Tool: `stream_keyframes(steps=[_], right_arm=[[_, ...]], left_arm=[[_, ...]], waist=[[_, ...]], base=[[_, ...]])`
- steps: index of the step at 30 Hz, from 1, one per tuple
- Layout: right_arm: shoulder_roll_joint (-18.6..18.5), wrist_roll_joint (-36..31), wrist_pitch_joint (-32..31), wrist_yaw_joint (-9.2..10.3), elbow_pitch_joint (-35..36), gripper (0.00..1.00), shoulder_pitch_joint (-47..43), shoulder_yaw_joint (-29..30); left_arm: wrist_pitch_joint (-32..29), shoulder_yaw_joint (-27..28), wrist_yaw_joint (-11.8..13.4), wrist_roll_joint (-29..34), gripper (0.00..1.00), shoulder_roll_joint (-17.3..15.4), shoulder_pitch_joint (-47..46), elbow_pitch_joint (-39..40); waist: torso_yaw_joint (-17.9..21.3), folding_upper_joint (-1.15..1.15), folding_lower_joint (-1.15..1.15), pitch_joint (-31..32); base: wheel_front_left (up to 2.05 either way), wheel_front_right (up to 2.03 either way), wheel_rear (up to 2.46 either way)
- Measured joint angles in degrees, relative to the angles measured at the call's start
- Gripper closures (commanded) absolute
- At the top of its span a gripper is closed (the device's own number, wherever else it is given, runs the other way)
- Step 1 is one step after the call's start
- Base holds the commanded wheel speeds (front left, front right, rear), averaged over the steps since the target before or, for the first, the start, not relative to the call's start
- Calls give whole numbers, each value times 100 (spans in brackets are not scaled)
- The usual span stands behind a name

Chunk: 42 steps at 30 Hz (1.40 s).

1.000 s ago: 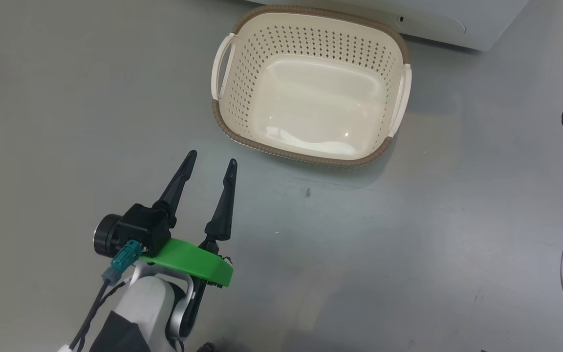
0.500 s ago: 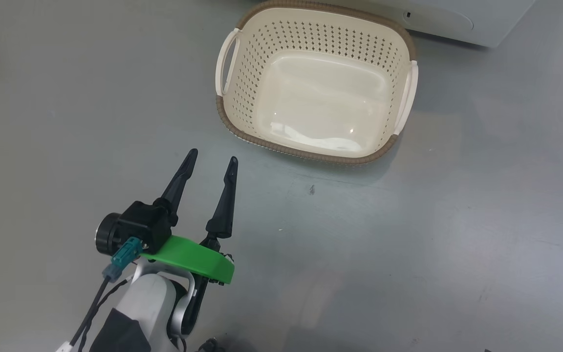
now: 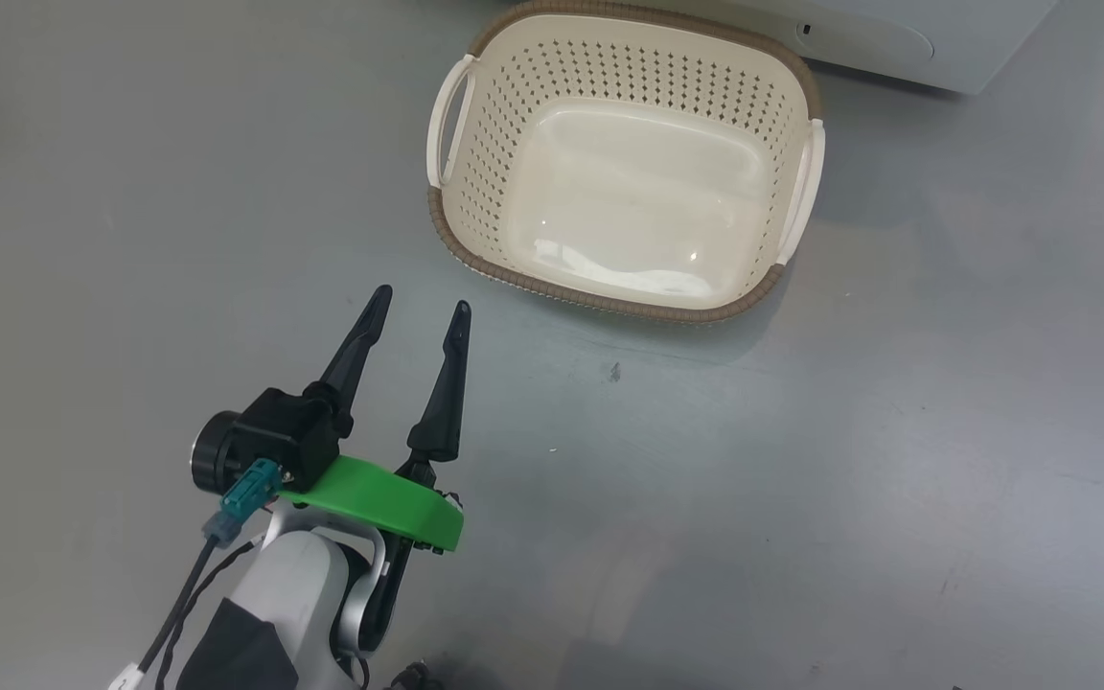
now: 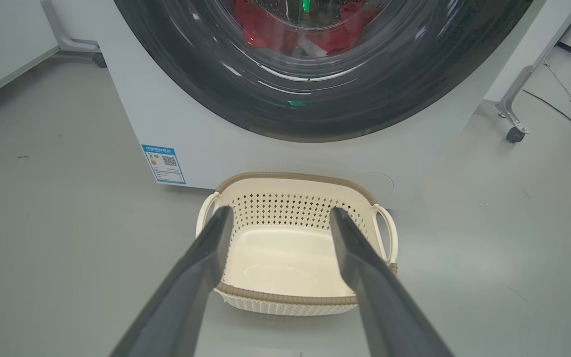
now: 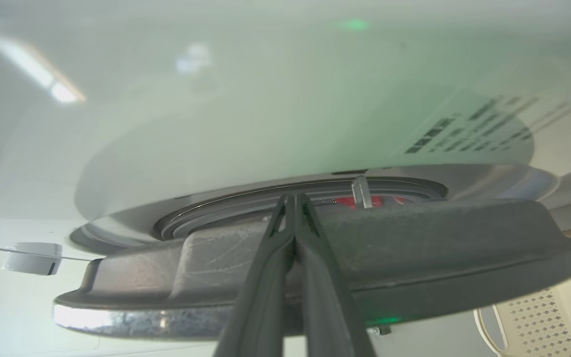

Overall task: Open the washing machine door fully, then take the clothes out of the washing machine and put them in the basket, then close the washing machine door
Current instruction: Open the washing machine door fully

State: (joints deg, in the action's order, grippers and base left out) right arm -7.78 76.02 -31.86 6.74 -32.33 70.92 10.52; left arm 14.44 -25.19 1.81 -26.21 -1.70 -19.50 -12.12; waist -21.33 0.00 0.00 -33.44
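Right tool pinched fully shut on nothing, tips at the grey inner edge of the washing machine door, which looks ajar from the washing machine; left tool spread wide, empty, over the floor, basket between it and the washing machine. Door likely stiff, hinged, glossy and slippery, so hook its free edge by the latch. Clothes lie inside the washing machine: soft, light, limp, best pinched at a bunched fold; basket empty just before the washing machine.
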Motion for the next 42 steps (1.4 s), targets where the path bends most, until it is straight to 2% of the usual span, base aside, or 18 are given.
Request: stream_keyframes(steps=[13,25,42], right_arm=[[-45,305,-527,49,-246,100,220,109],[-146,285,-795,48,-520,100,246,3],[-93,260,-1171,49,-848,100,-227,-109]], left_arm=[[0,-48,41,7,0,9,-36,-1],[0,-46,42,8,0,11,-53,-7],[0,59,90,109,0,13,-51,-104]], waist=[[-1,0,0,-45],[16,0,0,-4],[154,0,0,344]], base=[[0,0,0],[0,0,0],[0,0,0]])
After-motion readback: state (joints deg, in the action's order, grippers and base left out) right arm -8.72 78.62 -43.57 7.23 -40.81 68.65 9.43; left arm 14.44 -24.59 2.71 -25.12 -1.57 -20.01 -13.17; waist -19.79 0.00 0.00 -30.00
